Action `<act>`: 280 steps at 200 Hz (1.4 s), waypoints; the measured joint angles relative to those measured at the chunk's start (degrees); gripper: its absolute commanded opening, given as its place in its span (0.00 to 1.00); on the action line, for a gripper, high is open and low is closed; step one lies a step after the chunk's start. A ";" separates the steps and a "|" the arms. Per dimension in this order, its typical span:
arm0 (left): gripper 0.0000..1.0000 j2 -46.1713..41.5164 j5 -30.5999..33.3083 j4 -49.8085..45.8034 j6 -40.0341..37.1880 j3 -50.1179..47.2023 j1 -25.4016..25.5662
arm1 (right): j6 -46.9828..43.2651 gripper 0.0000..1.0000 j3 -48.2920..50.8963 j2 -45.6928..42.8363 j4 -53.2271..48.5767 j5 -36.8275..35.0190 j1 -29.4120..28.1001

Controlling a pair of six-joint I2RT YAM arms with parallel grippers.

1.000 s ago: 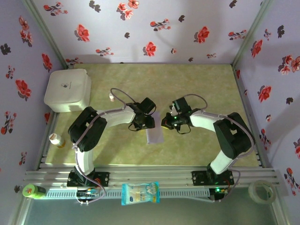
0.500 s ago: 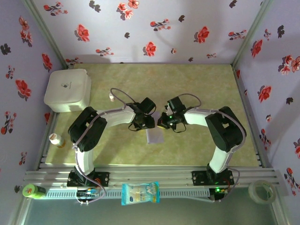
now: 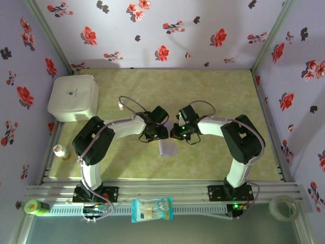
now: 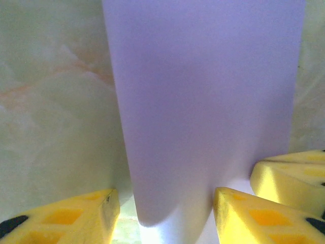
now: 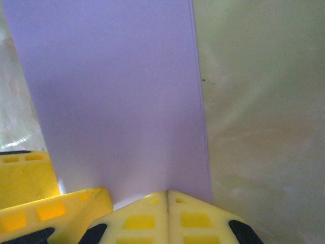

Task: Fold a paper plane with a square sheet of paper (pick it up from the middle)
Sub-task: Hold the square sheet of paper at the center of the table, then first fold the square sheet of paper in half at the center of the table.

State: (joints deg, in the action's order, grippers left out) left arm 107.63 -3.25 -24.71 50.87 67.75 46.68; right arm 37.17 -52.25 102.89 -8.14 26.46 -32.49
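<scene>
We saw that the right tool [image 5: 166, 201] had swung in toward the white box [image 3: 73, 97], its shut tips now on the folded square sheet of paper [image 3: 167, 147]. The left tool [image 4: 165, 213] straddled it, half open. We judged a crease was being pressed. The paper lay well apart from the box, with bare worktop [image 3: 213, 91] around it and the tools crowded together.
</scene>
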 measured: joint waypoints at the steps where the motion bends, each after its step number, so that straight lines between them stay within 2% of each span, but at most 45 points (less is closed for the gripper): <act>1: 0.55 0.00 0.00 0.00 0.00 0.00 0.00 | -0.15 0.00 -0.07 0.00 -0.13 -0.11 -0.04; 27: 0.56 -3.10 -0.22 4.59 0.87 -3.56 -0.39 | -3.02 0.00 -1.86 0.15 -3.58 -2.23 -0.37; 48: 0.51 -8.57 -0.42 8.22 1.77 -7.80 -1.64 | -4.81 0.00 -3.26 0.66 -5.77 -2.95 -0.42; 68: 0.40 -14.40 -2.10 13.73 3.30 -12.09 -3.06 | -6.12 0.00 -4.63 1.22 -7.67 -3.30 -0.42; 82: 0.29 -16.48 -4.39 18.86 4.55 -14.62 -4.00 | -6.62 0.00 -5.22 1.49 -8.48 -3.39 -0.42; 105: 0.12 -15.54 -9.03 26.80 6.23 -17.31 -4.68 | -6.78 0.00 -5.35 1.53 -8.72 -3.43 -0.42; 133: 0.03 -12.07 -13.27 34.95 8.79 -19.32 -4.70 | -6.75 0.00 -5.35 1.53 -8.76 -3.56 -0.42; 192: 0.00 -7.17 -16.79 43.74 11.82 -22.43 -4.70 | -6.73 0.00 -5.31 1.53 -8.72 -3.58 -0.42; 280: 0.00 -5.53 -16.22 48.48 11.80 -28.24 -4.70 | -6.51 0.00 -5.01 1.38 -8.44 -3.72 -0.42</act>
State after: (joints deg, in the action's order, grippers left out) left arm 102.10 -19.46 23.77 62.67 39.51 41.98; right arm 30.65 -57.25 104.27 -16.58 22.74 -32.91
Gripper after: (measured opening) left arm 0.048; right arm 0.046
